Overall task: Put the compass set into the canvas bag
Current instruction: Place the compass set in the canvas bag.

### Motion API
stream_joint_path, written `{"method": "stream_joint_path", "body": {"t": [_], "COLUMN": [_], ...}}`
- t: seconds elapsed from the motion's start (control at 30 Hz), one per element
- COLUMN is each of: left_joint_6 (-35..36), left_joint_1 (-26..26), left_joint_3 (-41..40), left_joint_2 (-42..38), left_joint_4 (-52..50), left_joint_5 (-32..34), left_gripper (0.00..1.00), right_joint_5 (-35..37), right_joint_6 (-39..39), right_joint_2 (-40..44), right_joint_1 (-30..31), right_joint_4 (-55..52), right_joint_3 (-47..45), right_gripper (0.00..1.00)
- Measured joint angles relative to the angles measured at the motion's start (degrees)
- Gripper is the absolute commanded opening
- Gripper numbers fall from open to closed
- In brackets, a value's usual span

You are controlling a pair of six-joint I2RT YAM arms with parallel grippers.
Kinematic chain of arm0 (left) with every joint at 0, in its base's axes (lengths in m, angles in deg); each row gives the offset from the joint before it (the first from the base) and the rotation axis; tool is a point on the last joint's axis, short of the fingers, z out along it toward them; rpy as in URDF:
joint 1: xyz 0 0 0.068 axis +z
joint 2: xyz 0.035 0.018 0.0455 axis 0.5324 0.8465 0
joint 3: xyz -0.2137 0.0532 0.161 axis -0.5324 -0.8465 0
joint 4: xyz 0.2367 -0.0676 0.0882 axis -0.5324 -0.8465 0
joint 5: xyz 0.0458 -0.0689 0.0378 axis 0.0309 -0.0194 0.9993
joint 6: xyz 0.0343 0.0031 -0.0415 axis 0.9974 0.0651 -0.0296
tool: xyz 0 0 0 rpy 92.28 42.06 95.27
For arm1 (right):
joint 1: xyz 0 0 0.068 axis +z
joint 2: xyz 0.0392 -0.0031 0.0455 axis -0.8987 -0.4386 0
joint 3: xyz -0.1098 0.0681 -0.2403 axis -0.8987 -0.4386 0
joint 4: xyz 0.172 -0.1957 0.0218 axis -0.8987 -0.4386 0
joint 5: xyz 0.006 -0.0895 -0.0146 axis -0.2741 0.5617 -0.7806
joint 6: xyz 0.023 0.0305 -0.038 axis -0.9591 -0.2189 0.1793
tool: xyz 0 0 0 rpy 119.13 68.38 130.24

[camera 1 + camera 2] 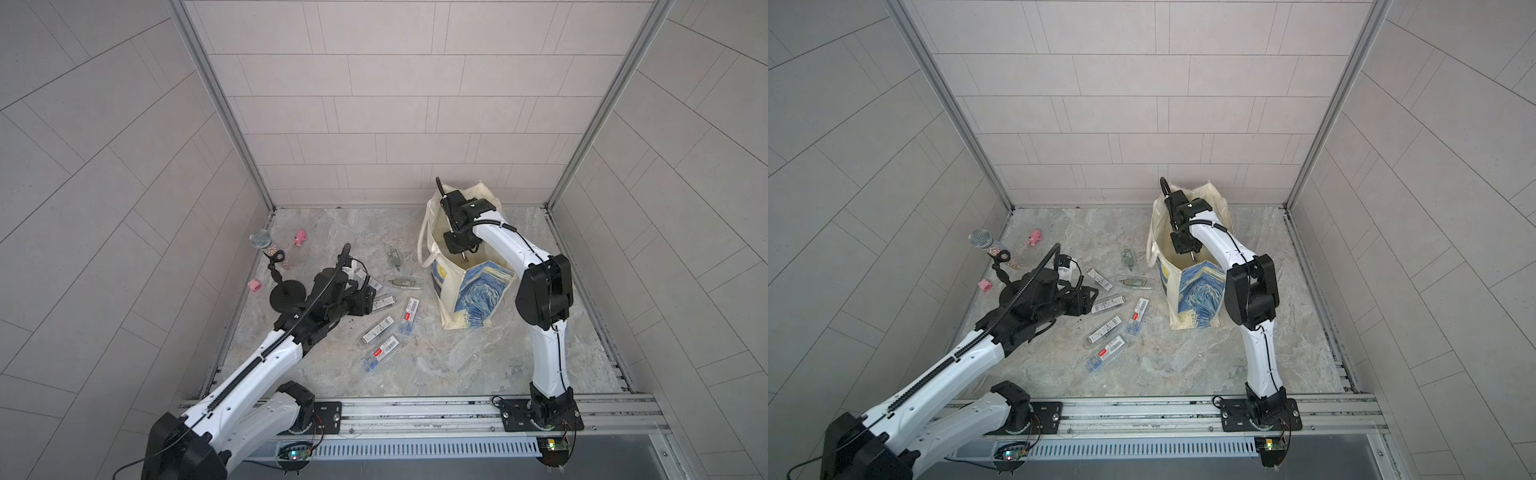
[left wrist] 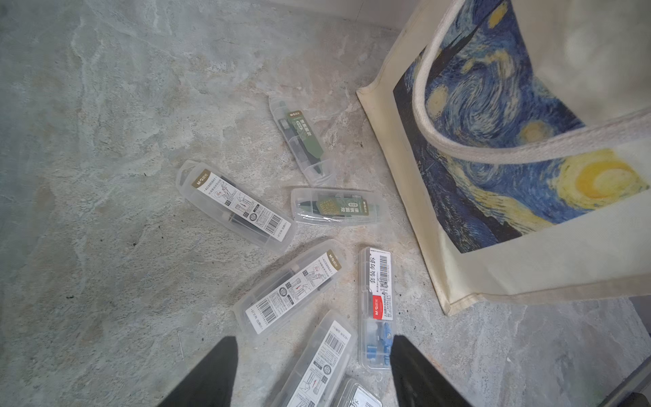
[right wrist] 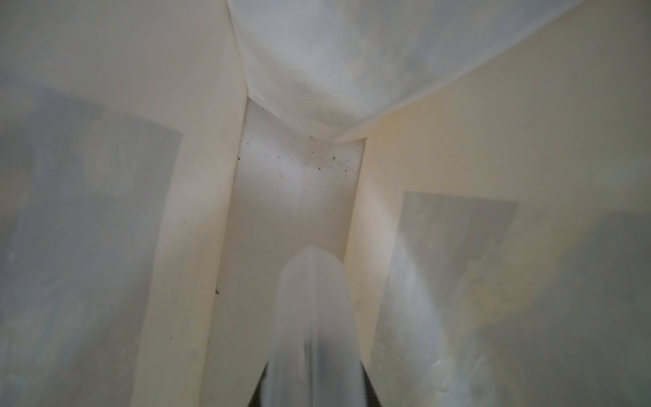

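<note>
Grey marbled worktop [image 1: 415, 365], tiled walls [image 1: 374, 124]. My right pincer [image 3: 313, 387] sits deep inside the canvas bag [image 1: 478, 291], clamped on what looks like a clear, blurred compass set case [image 3: 311, 310]. This is the drop-in step, so next I release. My left pincer [image 2: 313, 338] hangs half-wide and empty over the other compass cases [image 2: 234, 204].

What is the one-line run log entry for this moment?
right gripper: shut on compass case, inside canvas bag | left gripper: open, above cases on table | pending: release

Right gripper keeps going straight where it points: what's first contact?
Likely the bare floor of the bag. The right gripper is inside the bag, and its clamped case juts ahead, so that lands first. Gap unclear.
</note>
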Motion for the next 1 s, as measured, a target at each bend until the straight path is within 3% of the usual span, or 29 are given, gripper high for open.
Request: {"method": "stream_joint_path", "body": {"t": [0.37, 0.8, 1.0], "left_joint_6": [0.0, 0.0, -0.37], "left_joint_1": [0.0, 0.0, 0.0], "left_joint_3": [0.0, 0.0, 0.0], "left_joint_2": [-0.09, -0.31, -0.31], "left_joint_4": [0.0, -0.02, -0.85], "left_joint_5": [0.15, 0.61, 2.12], "left_gripper": [0.74, 0.74, 0.75], "right_joint_5": [-3.13, -3.89, -3.91], "right_joint_6": [-0.96, -1.01, -1.25], "right_joint_2": [0.0, 0.26, 4.42], "right_joint_1": [-1.38, -1.42, -1.42], "right_joint_4": [2.8, 3.13, 2.56], "right_joint_3": [-5.14, -4.94, -3.54], "right_gripper": [0.01, 0.25, 0.37]}}
